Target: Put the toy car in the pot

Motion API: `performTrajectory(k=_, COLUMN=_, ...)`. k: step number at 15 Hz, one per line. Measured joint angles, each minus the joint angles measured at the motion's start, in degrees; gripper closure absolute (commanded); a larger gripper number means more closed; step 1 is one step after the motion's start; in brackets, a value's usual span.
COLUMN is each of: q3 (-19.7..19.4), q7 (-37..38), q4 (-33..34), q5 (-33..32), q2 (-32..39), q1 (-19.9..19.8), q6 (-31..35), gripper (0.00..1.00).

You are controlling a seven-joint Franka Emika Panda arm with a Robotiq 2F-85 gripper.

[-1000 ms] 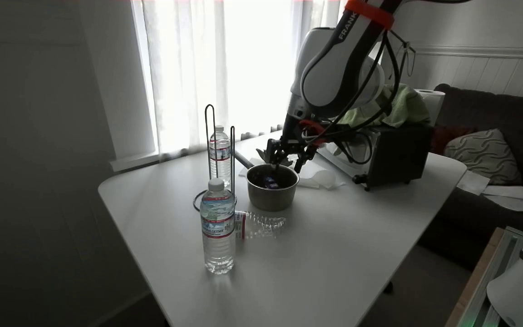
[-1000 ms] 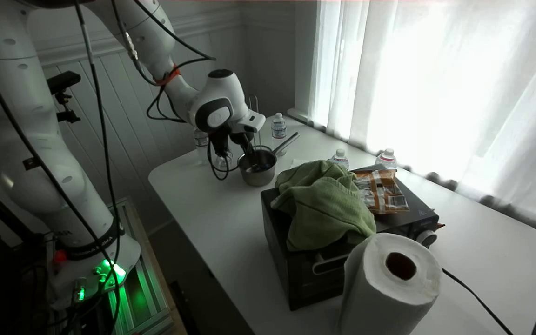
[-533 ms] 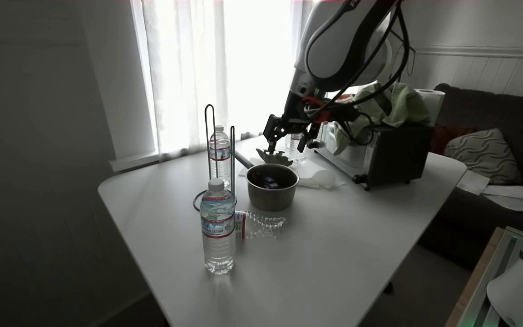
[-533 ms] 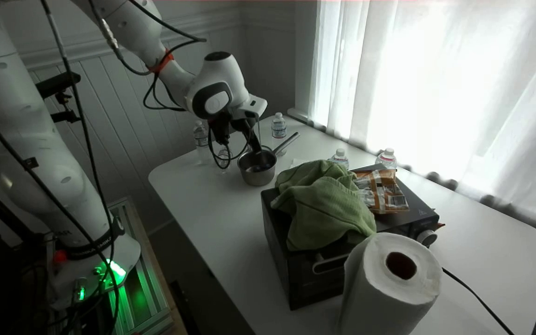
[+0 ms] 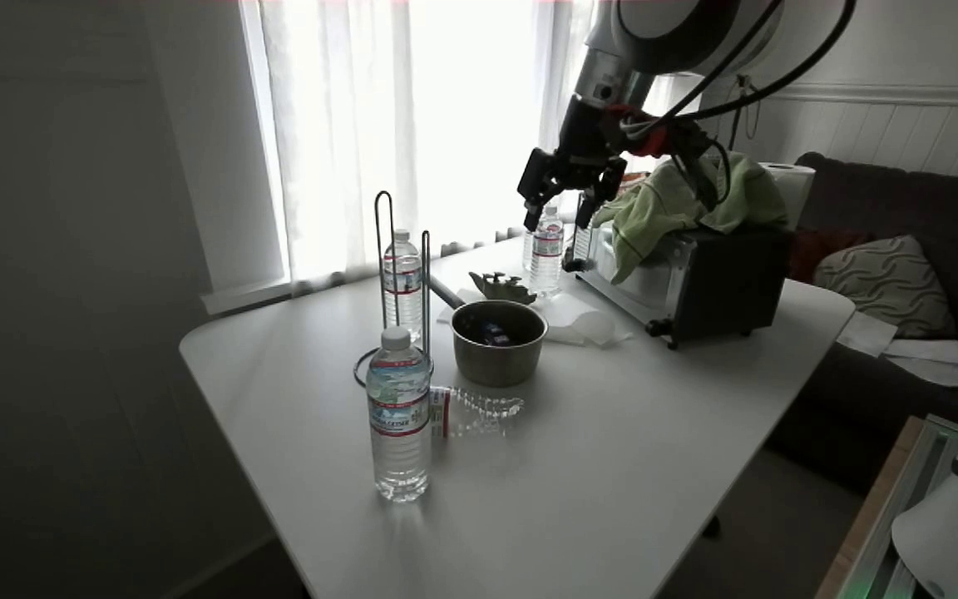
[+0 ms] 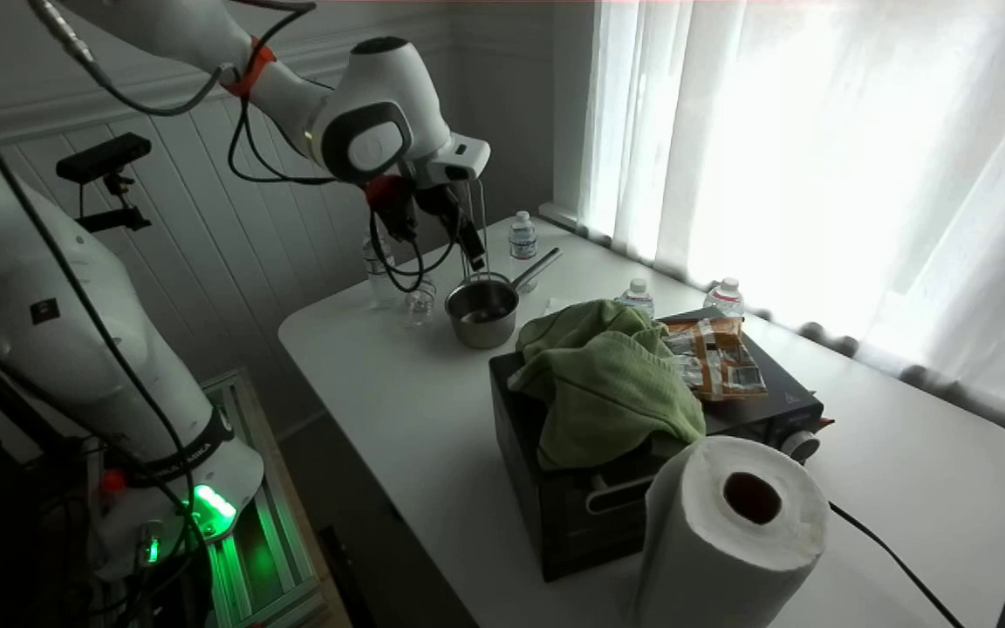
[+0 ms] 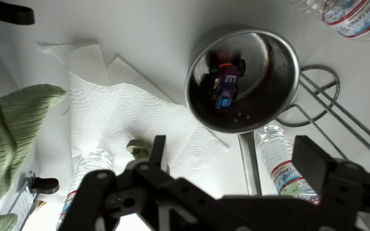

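The silvery pot [image 5: 496, 366] stands upright on the white table in both exterior views [image 6: 481, 334] and in the wrist view [image 7: 270, 96]. The toy car [image 7: 229, 80] lies inside it on the bottom, with a purple body, an orange-red end, a blue end and dark wheels. In an exterior view the toy car [image 5: 496, 336] shows as a small dark-blue shape over the pot's rim. My gripper [image 5: 558, 223] hangs above and behind the pot, fingers wide apart and nothing between them. In the wrist view my gripper [image 7: 231, 141] spans above the pot's handle [image 7: 250, 163].
A wire holder [image 5: 427, 291] and several water bottles [image 5: 398, 449] stand around the pot. A lying bottle [image 5: 471, 412] is in front. A grey-green toy [image 5: 502, 289] rests on paper towels [image 7: 108, 96]. A toaster oven [image 5: 733, 287] with a green towel [image 6: 611, 392] stands nearby.
My gripper has risen from the pot's mouth to well above and behind it, fingers apart throughout. The toy car and the pot have stayed in place.
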Motion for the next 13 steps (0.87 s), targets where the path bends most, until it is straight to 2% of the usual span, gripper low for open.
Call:
performTrajectory(k=6, q3=-0.7, q7=-9.59, q4=-4.28, q5=-1.33, q2=-10.37, q1=-4.78, q6=-7.25, gripper=0.0)
performTrajectory(k=13, q3=-0.74, q7=-10.3, q4=-4.81, q5=-1.52, q2=-11.37, q1=-5.05, q6=-7.72, gripper=0.0)
